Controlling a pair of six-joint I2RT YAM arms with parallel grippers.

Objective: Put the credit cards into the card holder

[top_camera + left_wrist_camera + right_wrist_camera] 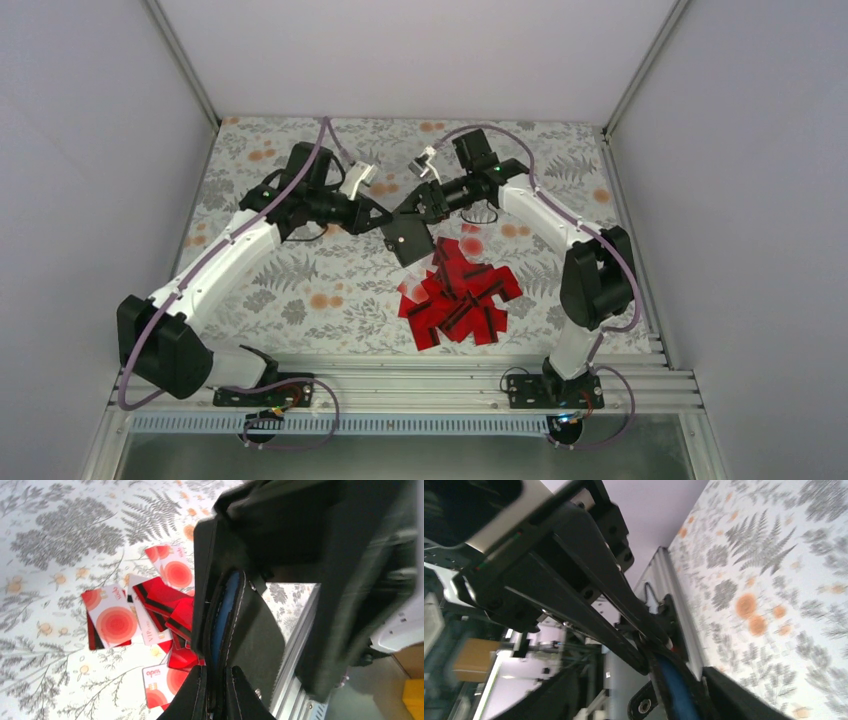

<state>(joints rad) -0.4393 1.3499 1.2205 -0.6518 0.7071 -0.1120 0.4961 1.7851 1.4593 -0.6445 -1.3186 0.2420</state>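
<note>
The left tool (216, 677) pinches one edge of the small black folding card holder (409, 241), raised off the floral table (300, 270) near the heap of red credit cards (462, 300). The right tool (415, 210) stands parted around it. Held by one edge, it could sag shut or slip.

1 small black folding card holder (408, 240). At its 5 o'clock lies 1 heap of flat bright red credit cards (462, 300) with black stripes: at least 8 show, but they overlap too much for an exact count. 2 white robot arms (225, 255), with 1 left hand (384, 222) and 1 right hand (409, 208). 1 grey floral cloth (300, 290).
</note>
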